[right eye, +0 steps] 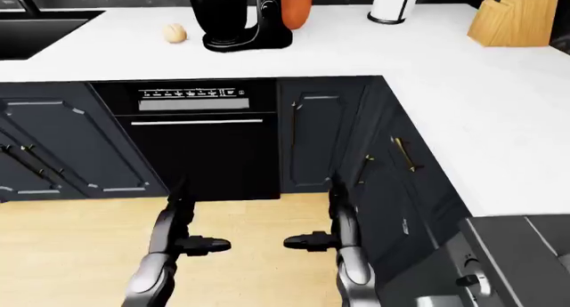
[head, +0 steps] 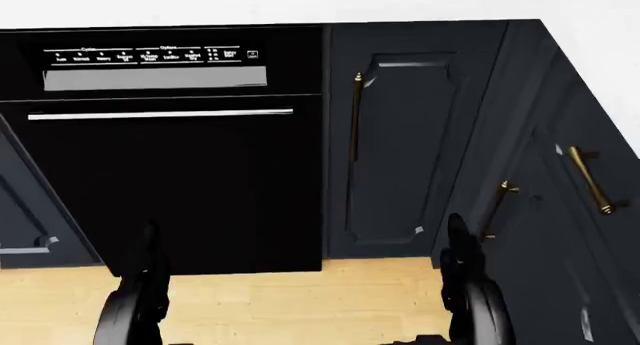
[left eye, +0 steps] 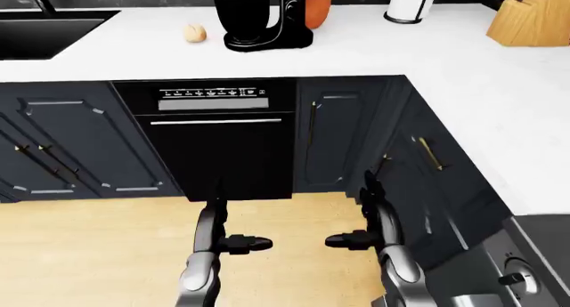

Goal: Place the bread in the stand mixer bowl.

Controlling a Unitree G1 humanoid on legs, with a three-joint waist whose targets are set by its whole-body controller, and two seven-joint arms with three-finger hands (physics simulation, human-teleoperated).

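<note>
A small tan bread roll (left eye: 195, 33) lies on the white counter (left eye: 356, 53), just left of the black stand mixer (left eye: 260, 18) and its black bowl (left eye: 242, 12). Both hands hang low over the wooden floor, far below the counter. My left hand (left eye: 250, 243) and my right hand (left eye: 345, 240) point their thumbs toward each other, open and holding nothing. The head view shows the hands and the cabinet fronts.
A black dishwasher (left eye: 218, 140) sits under the mixer, with dark blue cabinet doors (left eye: 334, 137) on both sides. A black sink (left eye: 45, 30) is at the upper left. A paper towel roll (left eye: 411, 3), an orange pot (left eye: 316, 7) and a knife block (left eye: 532, 17) stand on the counter. A stove corner (left eye: 526, 267) is at the lower right.
</note>
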